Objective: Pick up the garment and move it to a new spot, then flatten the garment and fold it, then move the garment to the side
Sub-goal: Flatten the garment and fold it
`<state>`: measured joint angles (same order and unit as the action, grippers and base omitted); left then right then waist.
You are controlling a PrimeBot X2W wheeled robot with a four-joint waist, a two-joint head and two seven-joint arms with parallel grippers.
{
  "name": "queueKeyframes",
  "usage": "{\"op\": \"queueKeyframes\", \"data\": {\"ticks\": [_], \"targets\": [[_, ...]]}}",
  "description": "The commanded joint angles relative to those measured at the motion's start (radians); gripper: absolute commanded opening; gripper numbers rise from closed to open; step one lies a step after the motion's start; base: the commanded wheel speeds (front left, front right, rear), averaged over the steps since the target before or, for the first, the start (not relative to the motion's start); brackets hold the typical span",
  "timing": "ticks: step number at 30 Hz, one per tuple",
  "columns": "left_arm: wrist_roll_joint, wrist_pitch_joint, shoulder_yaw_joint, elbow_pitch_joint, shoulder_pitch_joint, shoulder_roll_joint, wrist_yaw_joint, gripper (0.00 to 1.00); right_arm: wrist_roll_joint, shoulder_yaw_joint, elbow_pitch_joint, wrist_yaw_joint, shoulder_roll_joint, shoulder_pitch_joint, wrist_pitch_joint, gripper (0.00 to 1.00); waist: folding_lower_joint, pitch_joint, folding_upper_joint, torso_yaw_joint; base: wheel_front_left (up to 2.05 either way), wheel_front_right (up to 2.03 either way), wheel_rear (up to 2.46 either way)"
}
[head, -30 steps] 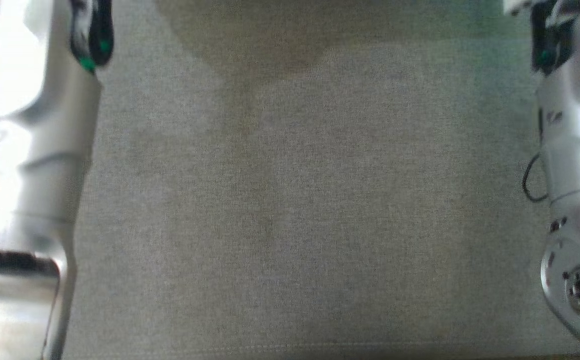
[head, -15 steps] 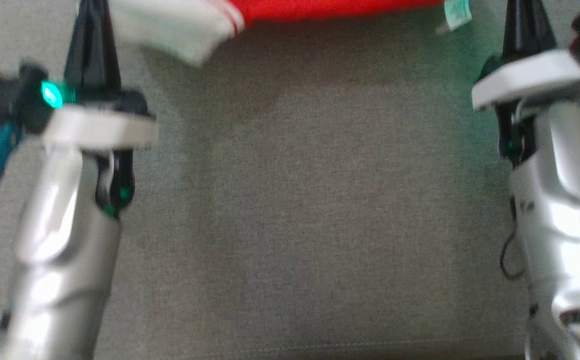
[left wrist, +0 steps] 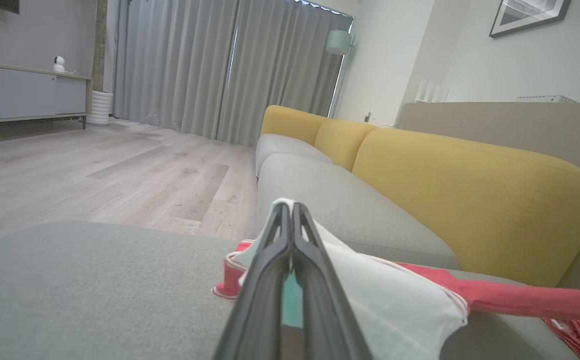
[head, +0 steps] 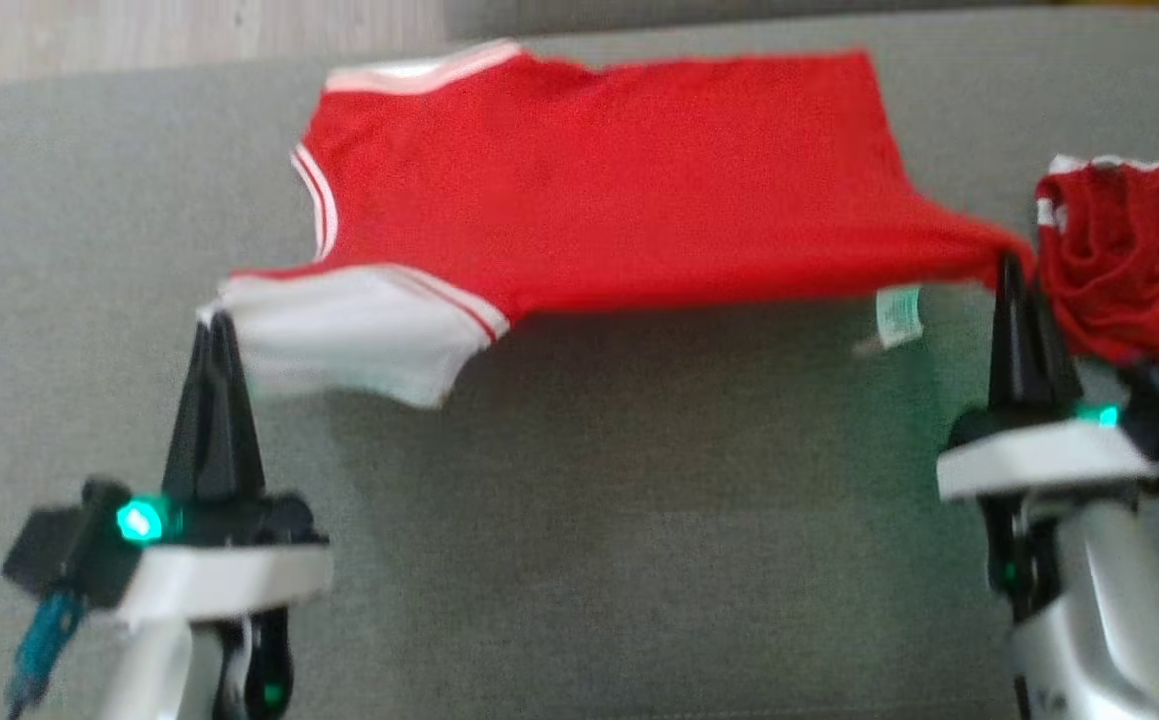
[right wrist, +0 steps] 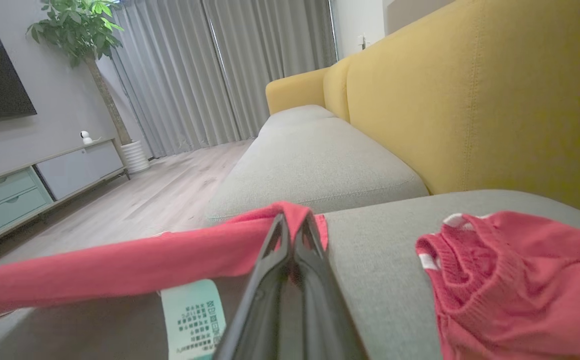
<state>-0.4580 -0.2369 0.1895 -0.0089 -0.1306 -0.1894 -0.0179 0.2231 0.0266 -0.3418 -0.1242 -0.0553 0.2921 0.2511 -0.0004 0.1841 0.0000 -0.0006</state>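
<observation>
Garment point(head: 599, 190) stretches taut over the cushion point(head: 579, 560), left gripper point(head: 214, 325) pinching its white sleeve point(head: 359, 320), right gripper point(head: 1009, 265) its red corner; flattening, folding, setting aside remain.

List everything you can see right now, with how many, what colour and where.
garment: one, red with a white sleeve, held stretched above the cushion
care label: one, pale green, hanging from the garment's near edge
knit heap: one, red with white trim, crumpled on the cushion at the right
cushion: one, grey, under it all
sofa backrest: one, yellow, behind the grey seats
curtains: one run, grey, far wall
potted plant: one, green, beside the curtains
left gripper: one, dark, shut on the white sleeve
right gripper: one, dark, shut on a red corner
</observation>
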Motion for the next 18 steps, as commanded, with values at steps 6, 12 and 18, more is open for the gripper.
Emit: {"op": "queueKeyframes", "data": {"ticks": [6,12,18], "targets": [[0.003,0.051,-0.039,-0.189,0.160,-0.037,-0.054,0.00,0.006,-0.025,0.155,-0.007,0.005,-0.176,-0.003,0.00,0.0004,-0.119,0.0000,0.001,0.00,0.00,0.00],[0.015,0.111,-0.023,-0.316,0.295,-0.055,-0.091,0.00,-0.002,0.005,0.333,-0.007,0.005,-0.343,-0.068,0.00,0.0004,-0.154,0.0000,0.001,0.00,0.00,0.00],[0.014,0.157,0.001,-0.336,0.360,-0.062,-0.103,0.00,-0.012,0.011,0.394,-0.007,0.005,-0.423,-0.133,0.00,0.0004,-0.157,0.0000,-0.002,0.00,0.00,0.00]]}}
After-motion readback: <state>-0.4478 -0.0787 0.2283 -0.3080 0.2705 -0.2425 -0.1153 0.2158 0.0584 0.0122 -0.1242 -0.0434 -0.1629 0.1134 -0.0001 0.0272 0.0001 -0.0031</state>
